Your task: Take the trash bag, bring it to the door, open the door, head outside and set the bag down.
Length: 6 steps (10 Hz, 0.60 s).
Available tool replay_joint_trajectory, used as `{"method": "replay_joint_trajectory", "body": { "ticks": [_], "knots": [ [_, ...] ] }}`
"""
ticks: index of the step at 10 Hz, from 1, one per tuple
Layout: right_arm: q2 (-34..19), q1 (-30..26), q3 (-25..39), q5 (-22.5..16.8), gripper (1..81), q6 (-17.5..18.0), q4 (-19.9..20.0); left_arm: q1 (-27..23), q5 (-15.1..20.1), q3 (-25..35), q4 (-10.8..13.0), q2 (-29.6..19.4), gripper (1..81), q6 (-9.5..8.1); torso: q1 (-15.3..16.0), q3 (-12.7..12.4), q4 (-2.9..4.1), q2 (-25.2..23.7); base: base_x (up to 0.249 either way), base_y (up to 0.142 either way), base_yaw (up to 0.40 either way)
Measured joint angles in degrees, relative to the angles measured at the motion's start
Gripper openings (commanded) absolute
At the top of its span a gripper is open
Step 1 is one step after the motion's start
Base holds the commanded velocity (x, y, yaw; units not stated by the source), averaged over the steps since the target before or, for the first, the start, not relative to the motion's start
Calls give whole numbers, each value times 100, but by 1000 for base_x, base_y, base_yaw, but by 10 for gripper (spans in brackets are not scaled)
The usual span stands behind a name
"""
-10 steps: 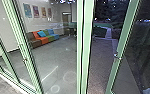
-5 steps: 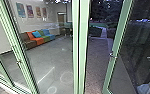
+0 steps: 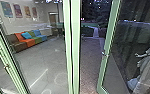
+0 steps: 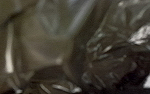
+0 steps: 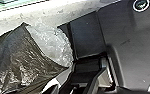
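- Stretching behind the glass, the grey floor (image 3: 41, 62) filled the left and middle of my head view.
- The glass door (image 3: 107, 45) stood to the right, green-framed, with a pale shape too blurred to name on its pane.
- The green post (image 3: 76, 50) rose upright between that floor and the speckled paving (image 3: 89, 60).
- The sofa (image 3: 27, 41) sat along the far wall in brown, orange, green and blue.
- The trash bag (image 5: 13, 57) was close to me: dark plastic large before my left wrist, and, at my right wrist, dark plastic with clear crumpled plastic (image 5: 51, 45) bulging from it, near my body's dark plate.
- Left pincer, right pincer: how wide they stood, and whether either gripped the bag, I could not tell.
- The door handle (image 3: 105, 54) jutted small from the frame.
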<state>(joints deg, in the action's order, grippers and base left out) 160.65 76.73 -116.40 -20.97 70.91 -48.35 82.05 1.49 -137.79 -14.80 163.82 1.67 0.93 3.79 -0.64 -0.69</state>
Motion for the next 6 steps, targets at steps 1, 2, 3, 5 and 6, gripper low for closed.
{"method": "replay_joint_trajectory", "body": {
  "ticks": [1,2,3,5,6],
  "knots": [
    [5,-2,-15,2,811,0,0,2,2,0,0,0,10,0,0,0,0,0,0,0,-235],
    [18,0,-52,5,811,-2,0,2,11,0,-2,0,10,0,0,0,0,0,0,0,-237],
    [22,15,-78,0,811,-2,0,5,0,0,-2,0,10,0,0,0,0,0,0,0,-238],
    [29,26,-111,5,811,-88,0,2,2,-38,-2,18,10,0,0,0,0,0,0,0,-238],
    [40,26,-113,2,811,-88,0,2,2,-59,-2,22,10,0,0,0,0,0,0,0,-183]
  ]
}}
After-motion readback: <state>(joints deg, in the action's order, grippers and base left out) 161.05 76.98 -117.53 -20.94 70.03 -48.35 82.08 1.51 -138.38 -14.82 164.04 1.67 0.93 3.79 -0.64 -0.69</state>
